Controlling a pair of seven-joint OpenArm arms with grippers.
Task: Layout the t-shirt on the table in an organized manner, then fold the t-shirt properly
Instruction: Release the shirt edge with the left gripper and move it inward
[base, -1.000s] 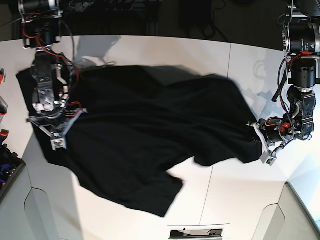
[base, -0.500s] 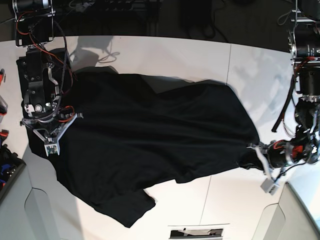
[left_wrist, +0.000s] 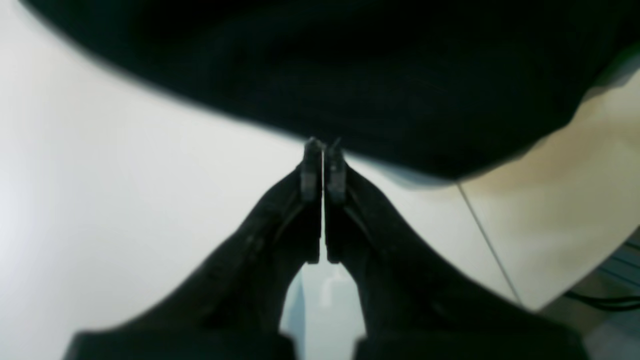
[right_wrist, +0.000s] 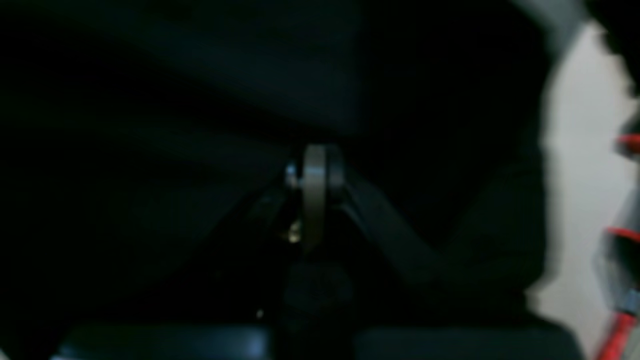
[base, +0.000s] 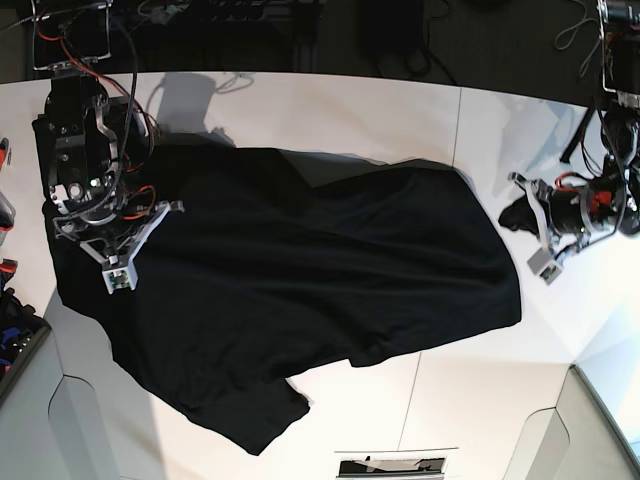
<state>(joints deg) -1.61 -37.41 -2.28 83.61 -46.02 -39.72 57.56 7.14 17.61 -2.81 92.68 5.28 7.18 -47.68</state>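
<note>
T-shirt (base: 300, 290) lying spread across the table (base: 400, 110), left gripper (left_wrist: 323, 147) pressed together just beside its edge, right gripper (right_wrist: 315, 172) clamping shut over the cloth.

T-shirt (base: 300, 290) spread across the table (base: 480, 390), between both arms.

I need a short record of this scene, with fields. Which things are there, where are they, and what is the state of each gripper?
surface: white table with a thin dark seam
garment: black t-shirt, spread over the table's middle, one sleeve towards the near edge
left gripper: shut, holding nothing, off the cloth at the base view's right
right gripper: shut, over the shirt at the base view's left; a grip on the cloth cannot be told
print and tag: not visible
</note>
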